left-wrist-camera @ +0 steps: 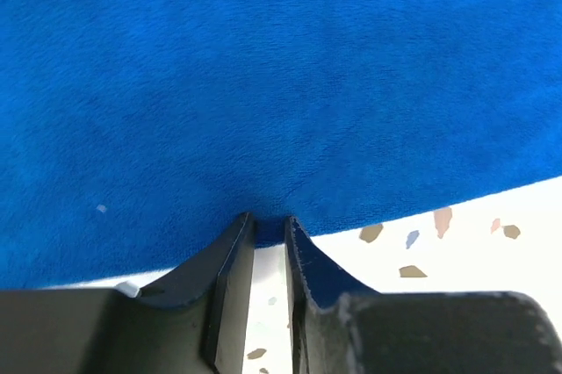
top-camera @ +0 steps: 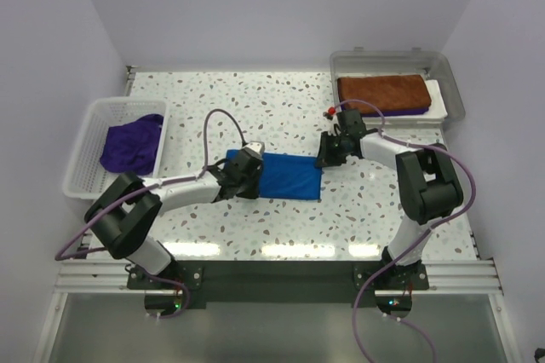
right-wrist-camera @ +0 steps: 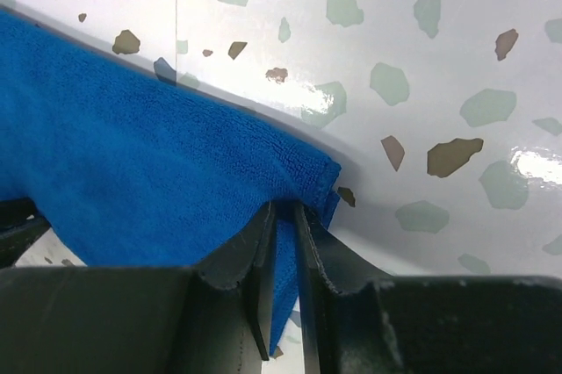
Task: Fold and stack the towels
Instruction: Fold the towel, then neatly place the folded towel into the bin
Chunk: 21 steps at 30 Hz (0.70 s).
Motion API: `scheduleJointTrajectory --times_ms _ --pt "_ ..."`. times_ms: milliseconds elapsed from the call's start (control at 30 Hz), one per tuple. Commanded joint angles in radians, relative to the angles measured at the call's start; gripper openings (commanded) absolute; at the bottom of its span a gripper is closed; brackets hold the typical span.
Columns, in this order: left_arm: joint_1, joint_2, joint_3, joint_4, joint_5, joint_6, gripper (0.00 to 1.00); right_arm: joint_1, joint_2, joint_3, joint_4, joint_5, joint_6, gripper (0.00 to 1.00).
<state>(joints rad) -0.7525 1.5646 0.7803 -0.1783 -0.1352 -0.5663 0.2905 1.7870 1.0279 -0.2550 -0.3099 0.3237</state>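
Right gripper (right-wrist-camera: 283, 207) up close: jaws narrow, a corner of the blue towel (right-wrist-camera: 132, 172) pinched between them. Left gripper (left-wrist-camera: 268, 219) is narrow at the near hem, but whether it has a real bite, I can't tell. The towel lies mid-table, so let go and keep it flat on the table. Speckled table (top-camera: 255, 99), pale walls (top-camera: 255, 5) — rust-brown towel (top-camera: 381, 90) in the tray (top-camera: 456, 95) at two o'clock.

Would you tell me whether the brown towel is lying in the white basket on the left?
No, the brown towel lies folded in the grey tray; the white basket holds a purple towel.
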Motion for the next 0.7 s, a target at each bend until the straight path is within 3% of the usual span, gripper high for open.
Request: scheduleJointTrajectory --times_ms 0,133,233,267,367,533,667 --pt "0.007 -0.021 -0.013 -0.145 -0.151 0.031 0.27 -0.014 -0.05 0.017 -0.018 -0.017 0.003 0.2" --pt "0.005 -0.058 0.052 -0.206 -0.19 0.103 0.39 -0.016 -0.142 0.046 -0.11 0.027 -0.015 0.36" --pt "-0.021 -0.077 0.14 -0.23 -0.175 0.154 0.59 -0.025 -0.204 0.058 -0.182 0.158 -0.028 0.55" --pt "-0.033 -0.078 0.192 -0.236 -0.173 0.16 0.72 -0.04 -0.216 0.054 -0.197 0.181 -0.026 0.59" --pt "-0.102 -0.057 0.301 -0.244 -0.175 0.167 0.81 -0.071 -0.271 0.009 -0.23 0.221 -0.002 0.75" --pt "-0.238 0.128 0.47 -0.265 -0.147 0.171 0.81 -0.114 -0.331 -0.101 -0.219 0.235 0.055 0.99" --pt "-0.315 0.288 0.635 -0.314 -0.168 0.181 0.71 -0.155 -0.362 -0.185 -0.205 0.235 0.081 0.98"
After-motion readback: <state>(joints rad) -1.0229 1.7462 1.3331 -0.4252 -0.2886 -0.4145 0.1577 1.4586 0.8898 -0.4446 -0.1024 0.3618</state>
